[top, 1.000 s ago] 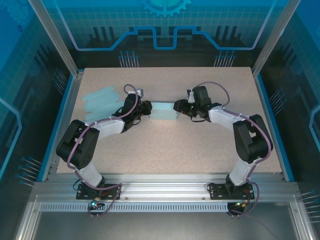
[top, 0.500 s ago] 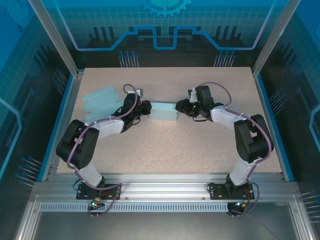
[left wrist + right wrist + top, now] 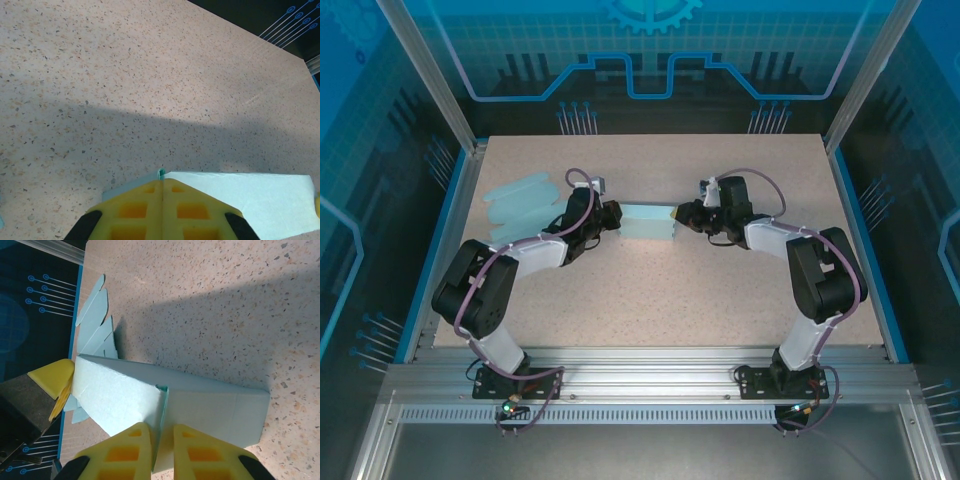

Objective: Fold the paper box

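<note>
The pale blue paper box (image 3: 648,222) lies part-folded on the table between both arms. My left gripper (image 3: 618,222) is at its left end; in the left wrist view the yellow jaws (image 3: 162,182) are pressed together on a thin edge of the box (image 3: 260,200). My right gripper (image 3: 676,215) is at the right end. In the right wrist view its jaws (image 3: 162,440) straddle an upright flap edge of the box (image 3: 220,405), and a narrow gap still shows between them. The left gripper's yellow finger (image 3: 52,376) shows at the box's far end.
A fanned pile of flat pale blue box blanks (image 3: 520,205) lies at the table's back left, also seen as blanks (image 3: 95,315) beyond the box. The speckled table (image 3: 720,290) is bordered by aluminium posts and blue walls.
The right gripper's jaws have narrowed around the flap edge, and its wrist has turned slightly. The left gripper has tightened fully on the box's edge.
</note>
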Action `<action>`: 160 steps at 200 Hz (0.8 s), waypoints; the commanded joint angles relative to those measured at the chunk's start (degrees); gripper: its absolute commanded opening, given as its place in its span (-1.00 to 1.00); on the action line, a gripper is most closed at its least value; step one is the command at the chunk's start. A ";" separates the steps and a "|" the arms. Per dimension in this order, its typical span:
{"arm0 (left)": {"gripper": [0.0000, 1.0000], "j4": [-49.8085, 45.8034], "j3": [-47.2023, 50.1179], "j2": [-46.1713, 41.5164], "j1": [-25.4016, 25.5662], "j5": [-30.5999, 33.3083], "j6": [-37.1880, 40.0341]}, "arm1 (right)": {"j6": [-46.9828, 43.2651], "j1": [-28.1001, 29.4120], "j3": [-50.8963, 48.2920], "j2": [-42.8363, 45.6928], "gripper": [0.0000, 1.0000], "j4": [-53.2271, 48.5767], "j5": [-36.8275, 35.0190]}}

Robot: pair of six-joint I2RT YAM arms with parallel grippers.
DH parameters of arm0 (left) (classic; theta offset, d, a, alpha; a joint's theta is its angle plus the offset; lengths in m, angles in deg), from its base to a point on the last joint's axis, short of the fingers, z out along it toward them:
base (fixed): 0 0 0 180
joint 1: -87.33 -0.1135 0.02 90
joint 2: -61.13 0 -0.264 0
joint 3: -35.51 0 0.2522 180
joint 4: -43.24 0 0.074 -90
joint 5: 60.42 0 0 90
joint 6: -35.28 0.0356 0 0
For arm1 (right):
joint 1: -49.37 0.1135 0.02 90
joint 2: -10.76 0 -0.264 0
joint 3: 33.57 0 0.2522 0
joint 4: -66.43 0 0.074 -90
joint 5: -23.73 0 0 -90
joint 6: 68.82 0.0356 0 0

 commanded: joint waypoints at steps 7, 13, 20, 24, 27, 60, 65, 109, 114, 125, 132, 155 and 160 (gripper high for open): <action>-0.93 -15.50 4.98 3.73 -1.13 2.37 0.68 | -0.58 -1.53 -3.91 -4.38 -0.81 -11.28 -5.94; -0.93 -15.23 5.14 3.55 -1.08 2.33 0.66 | -0.66 -1.54 -3.78 -4.31 -0.81 -11.28 -5.86; -0.94 -15.04 5.24 3.10 -1.14 2.33 0.64 | -0.67 -1.55 -3.71 -4.16 -0.81 -11.32 -5.78; -0.94 -14.97 5.32 2.87 -1.16 2.32 0.70 | -0.63 -1.56 -3.62 -4.04 -0.81 -11.57 -5.83; -0.94 -14.95 5.34 2.63 -1.15 2.28 0.75 | -0.68 -1.53 -3.53 -3.98 -0.81 -11.72 -5.84; -0.89 -16.74 3.66 -0.79 -1.59 3.30 2.80 | -1.69 -0.79 -2.03 -2.79 -0.81 -14.16 -6.87; -0.86 -17.06 3.12 -1.40 -1.69 3.32 3.33 | -1.88 -0.59 -1.63 -2.60 -0.81 -14.70 -7.13; -0.49 -20.70 -4.00 -5.89 -1.78 0.60 9.04 | -2.63 1.44 1.41 -2.49 -0.80 -18.18 -8.66; -0.44 -20.93 -4.72 -6.35 -1.76 0.31 9.98 | -2.68 1.55 1.64 -2.55 -0.80 -18.37 -8.78; -0.33 -21.11 -6.01 -7.40 -1.76 -0.56 13.08 | -2.71 1.72 2.23 -2.39 -0.79 -18.86 -8.78; -0.26 -20.80 -6.64 -8.03 -1.74 -1.54 16.06 | -2.85 1.84 2.69 -2.27 -0.77 -19.29 -8.77; -0.07 -20.01 -7.74 -10.10 -1.77 -5.00 28.19 | -3.55 2.15 4.41 -1.73 -0.71 -21.13 -8.83; -0.05 -19.96 -7.85 -10.40 -1.76 -6.14 31.47 | -3.67 2.24 4.85 -1.57 -0.69 -21.63 -8.78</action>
